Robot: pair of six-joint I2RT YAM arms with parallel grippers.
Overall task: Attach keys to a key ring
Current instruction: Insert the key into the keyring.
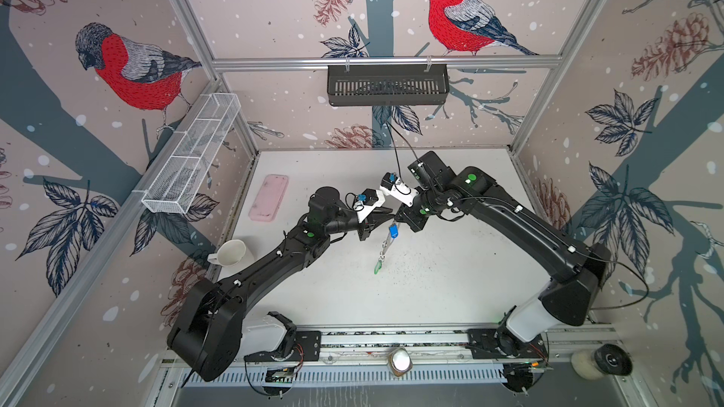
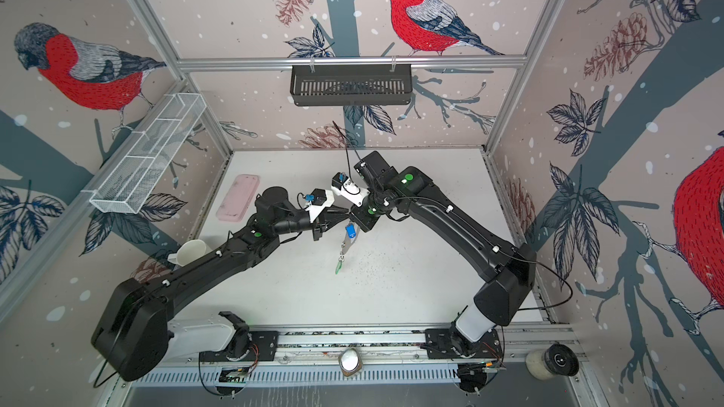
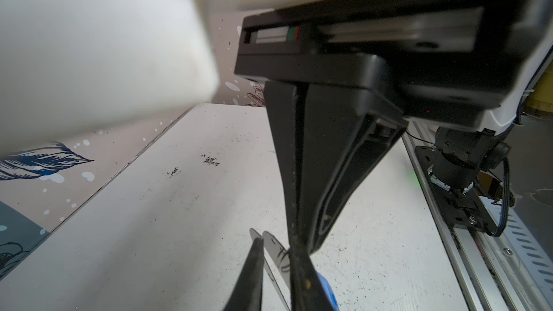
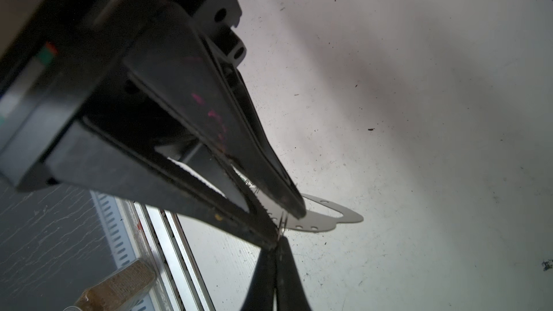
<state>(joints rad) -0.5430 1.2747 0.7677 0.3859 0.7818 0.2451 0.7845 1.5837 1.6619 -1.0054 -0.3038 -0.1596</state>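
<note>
Nearest the front rail (image 1: 391, 340), both top views show a green tag (image 1: 378, 267) at the low end of the hanging keys (image 1: 386, 247), with a blue tag (image 1: 393, 231) above it. Whether the green tag touches the white surface (image 1: 450, 268) I cannot tell. Off to the left at about that depth sits a white mug (image 1: 231, 252).

Just behind, the 2 grippers meet tip to tip above mid-surface, hiding what is held. The right wrist view supplies it: the right gripper (image 4: 287, 219) is clamped on the thin grey key ring (image 4: 324, 218), a plate with small holes along its edge, held off the surface. The left gripper (image 3: 276, 252), part open, has its fingers at the same plate by a small wire ring (image 4: 282, 224). Of the 2 wrist views, only the left one catches the blue tag's corner beside it.

Farther back lies a pink case (image 1: 269, 197).
</note>
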